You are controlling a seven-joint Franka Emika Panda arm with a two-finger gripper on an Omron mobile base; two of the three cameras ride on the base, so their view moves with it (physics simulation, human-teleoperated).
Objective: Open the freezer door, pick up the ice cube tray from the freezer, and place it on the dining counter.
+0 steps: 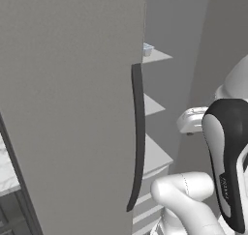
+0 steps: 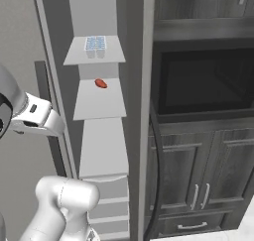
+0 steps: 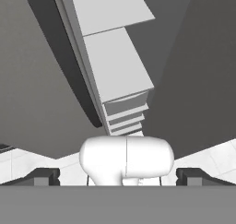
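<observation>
Already swung wide, freezer door (image 1: 72, 108), matte grey slab with long dark curved bar handle (image 1: 138, 137) on its free edge. Freezer (image 2: 136, 111) interior exposed: white shelves stacked, drawer fronts at bottom.

Ice cube tray (image 2: 95, 43) sits flat on the top shelf (image 2: 79, 54), roughly centred, well above the hand; a corner of it peeks past the door edge in the left base view (image 1: 147, 49). Small red item (image 2: 100, 83) on the shelf below, well apart from the tray.

Gripper (image 3: 118, 178) empty, fingers spread fully apart, dark fingertips (image 3: 44, 176) at opposite edges of the hand view, looking down at lower shelves and floor. Hand hangs low beside the door, nowhere near the tray.

Handling guess: tray thin-walled, light, fairly stiff, likely slick plastic. Pale blue-grey, two rows of square cells with pale rim. Best bite probably across the narrow width, on the rim at mid-length, so it stays level. Pinching one end risks droop and slip. Can't tell whether cells are filled; if so, keep flat. Open jaws look wide enough for the short side, judged loosely.

Needs big lift and reach-in before any grasp. Watch the freezer top above the tray and door edge on approach.
</observation>
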